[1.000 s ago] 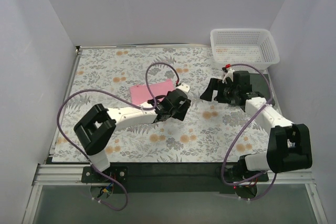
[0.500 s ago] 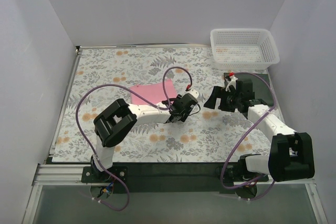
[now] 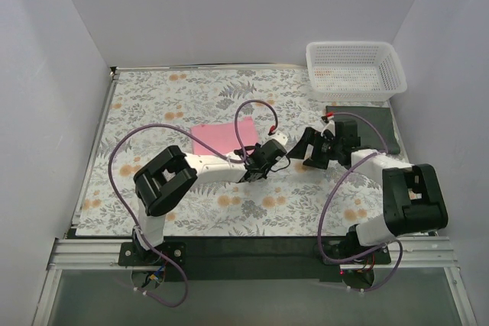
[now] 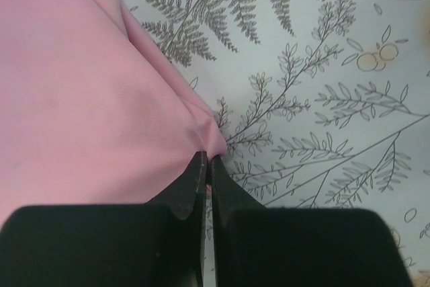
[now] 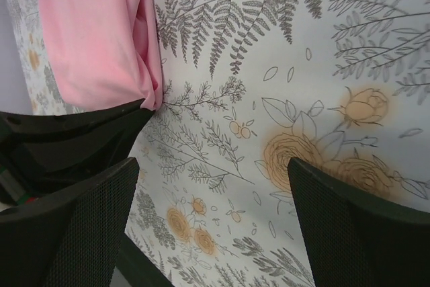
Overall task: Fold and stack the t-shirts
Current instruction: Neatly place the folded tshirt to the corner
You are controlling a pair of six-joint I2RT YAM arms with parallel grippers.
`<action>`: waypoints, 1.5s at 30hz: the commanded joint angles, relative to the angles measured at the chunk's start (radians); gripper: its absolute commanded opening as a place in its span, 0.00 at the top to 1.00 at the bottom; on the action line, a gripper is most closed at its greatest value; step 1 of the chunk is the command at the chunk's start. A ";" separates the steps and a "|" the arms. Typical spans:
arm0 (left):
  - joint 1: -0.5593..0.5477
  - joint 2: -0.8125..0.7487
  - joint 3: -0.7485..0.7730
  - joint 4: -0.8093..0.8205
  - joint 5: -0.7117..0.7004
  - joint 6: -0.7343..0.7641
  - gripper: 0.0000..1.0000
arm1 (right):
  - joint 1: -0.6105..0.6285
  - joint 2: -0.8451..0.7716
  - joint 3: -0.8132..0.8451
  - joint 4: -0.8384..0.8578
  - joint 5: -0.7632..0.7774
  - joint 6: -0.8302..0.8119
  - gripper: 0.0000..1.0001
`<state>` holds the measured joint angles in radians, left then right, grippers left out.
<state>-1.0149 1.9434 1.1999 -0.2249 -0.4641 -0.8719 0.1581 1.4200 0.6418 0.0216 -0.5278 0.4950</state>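
The light pink t-shirt (image 3: 220, 137) lies folded flat on the floral cloth, left of centre. My left gripper (image 3: 258, 153) is at its near right corner. In the left wrist view the jaws are shut on that pink corner (image 4: 213, 144), which puckers up between the tips (image 4: 207, 158). My right gripper (image 3: 310, 147) hovers just to the right, open, with only table cloth between its fingers (image 5: 363, 233). Its view shows the pink t-shirt (image 5: 94, 31) and the left gripper (image 5: 67, 140) at the corner. The dark green t-shirt (image 3: 376, 121) lies folded at the right, partly under the right arm.
A white mesh basket (image 3: 355, 71) stands at the back right corner. White walls close in the table on three sides. Purple cables loop above both arms. The floral table cloth (image 3: 168, 97) covers the whole work area.
The left gripper has closed onto the pink t-shirt's near right corner. The right gripper has moved down and toward the near edge, still open.
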 commanded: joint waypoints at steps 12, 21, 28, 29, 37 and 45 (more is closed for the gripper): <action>-0.005 -0.244 -0.106 -0.005 0.067 -0.128 1.00 | 0.253 0.397 0.119 0.434 -0.057 0.404 0.18; -0.007 -0.294 -0.112 -0.005 0.097 -0.173 1.00 | 0.353 0.597 0.271 0.474 -0.087 0.413 0.27; -0.007 -0.287 -0.097 -0.007 0.150 -0.206 0.77 | 0.360 0.579 0.289 0.434 -0.086 0.321 0.69; -0.007 -0.294 -0.095 -0.007 0.148 -0.219 0.70 | 0.357 0.565 0.286 0.407 -0.066 0.263 0.76; 0.012 -0.402 0.015 -0.139 0.127 -0.239 0.11 | 0.330 0.416 0.367 -0.063 0.115 -0.117 0.99; 0.327 -0.598 -0.106 -0.149 0.209 -0.242 0.02 | 0.270 0.298 0.464 -0.390 0.468 -0.432 0.99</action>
<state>-0.8116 1.4220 1.1595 -0.3454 -0.2672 -1.1046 0.4599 1.7874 1.0538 -0.1776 -0.2623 0.2420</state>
